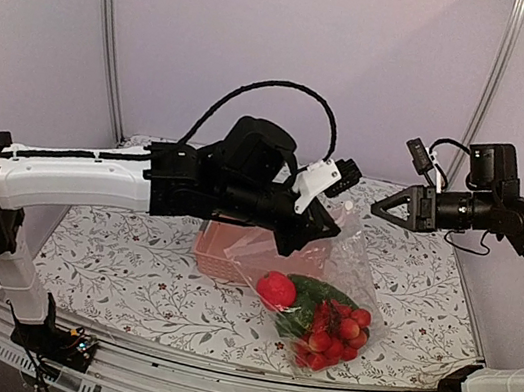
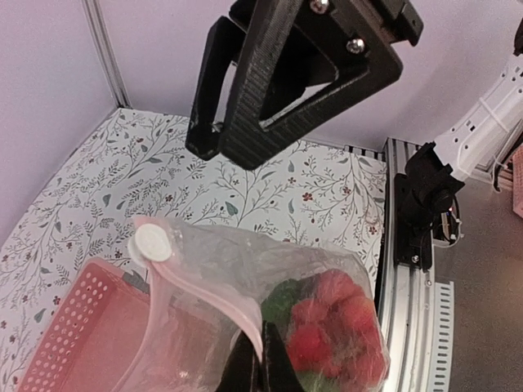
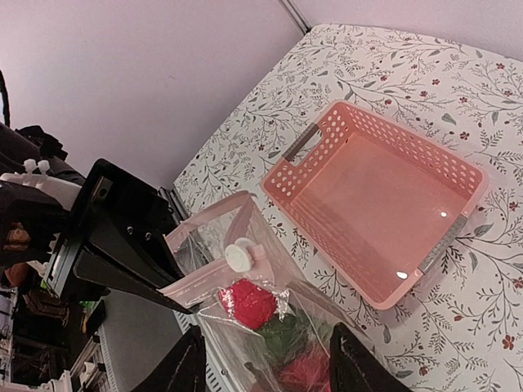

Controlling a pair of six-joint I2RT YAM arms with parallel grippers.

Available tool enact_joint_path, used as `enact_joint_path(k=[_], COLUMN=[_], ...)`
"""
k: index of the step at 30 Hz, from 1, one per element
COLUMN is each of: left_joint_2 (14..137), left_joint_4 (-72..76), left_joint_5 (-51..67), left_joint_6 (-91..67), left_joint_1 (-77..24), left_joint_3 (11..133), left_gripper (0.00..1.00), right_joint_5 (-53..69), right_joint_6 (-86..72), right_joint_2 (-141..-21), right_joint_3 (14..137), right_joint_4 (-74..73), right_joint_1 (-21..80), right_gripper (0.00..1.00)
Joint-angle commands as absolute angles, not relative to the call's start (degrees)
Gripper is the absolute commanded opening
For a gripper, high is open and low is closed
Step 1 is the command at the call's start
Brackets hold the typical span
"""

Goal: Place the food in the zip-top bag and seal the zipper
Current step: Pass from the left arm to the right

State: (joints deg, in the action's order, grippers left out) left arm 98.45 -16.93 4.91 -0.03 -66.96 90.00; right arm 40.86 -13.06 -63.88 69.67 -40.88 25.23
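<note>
- Step in hand: sealing, by my read. The food (image 1: 325, 329) (a red piece, green pieces, a cluster of small red fruits) sits at the bottom of the bag (image 1: 355, 273). No food shows in the basket (image 3: 409, 143).
- Bag posn: hanging above the table (image 1: 128, 264), just in front of the basket, its top edge lifted clear of the load.
- Left gripper (image 1: 325, 228): clamped tight on the bag's top edge at the zipper (image 2: 221, 300), fingers pinched together with the strip between them. It acts as the anchor.
- White tab (image 2: 153, 242): on the zipper, apart from the left grip pt. The mouth near it looks partly open in the right wrist view.
- Right gripper (image 1: 378, 208): part open, holding nothing, above and to the right of the bag, near but not touching.
- Next move, reqs:
  - Bring the right gripper down to the white tab, fingers straddling the strip, then close.
  - Keep the left grip firm so the strip stays taut.
  - Run along the strip, not across it.
- Risk: the film is thin and crinkly, so slack could let the strip fold and leave a gap.
</note>
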Motion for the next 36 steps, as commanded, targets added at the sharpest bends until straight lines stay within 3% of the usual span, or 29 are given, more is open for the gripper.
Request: enact_joint_path(k=[1, 12, 23, 27, 36], left_joint_2=[96.59, 95.19, 94.56, 94.14, 93.60], left_joint_4=[-15.22, -15.92, -16.50, -16.48, -15.63], left_joint_5=[5.83, 7.31, 7.27, 6.69, 7.79], left_joint_6=[-0.89, -0.09, -0.09, -0.09, -0.09], left_joint_1=[-66.18, -66.01, -65.61, -65.36, -64.79], left_joint_3=[89.00, 87.32, 86.27, 85.60, 84.89], left_gripper=[0.00, 0.00, 0.00, 0.00, 0.00], right_joint_5=[43.70, 52.84, 61.19, 62.20, 56.93], right_joint_6=[-9.54, -3.89, -4.68, -4.42, -2.43], right_joint_2=[-64.62, -68.03, -70.96, -71.61, -73.20], right_joint_3=[67.45, 64.19, 61.86, 61.18, 61.32], right_joint_4=[-34.26, -26.34, -20.50, -20.82, -20.96], right_joint_1=[25.44, 25.49, 26.13, 26.53, 27.33], right_gripper=[0.51, 0.56, 0.50, 0.43, 0.48])
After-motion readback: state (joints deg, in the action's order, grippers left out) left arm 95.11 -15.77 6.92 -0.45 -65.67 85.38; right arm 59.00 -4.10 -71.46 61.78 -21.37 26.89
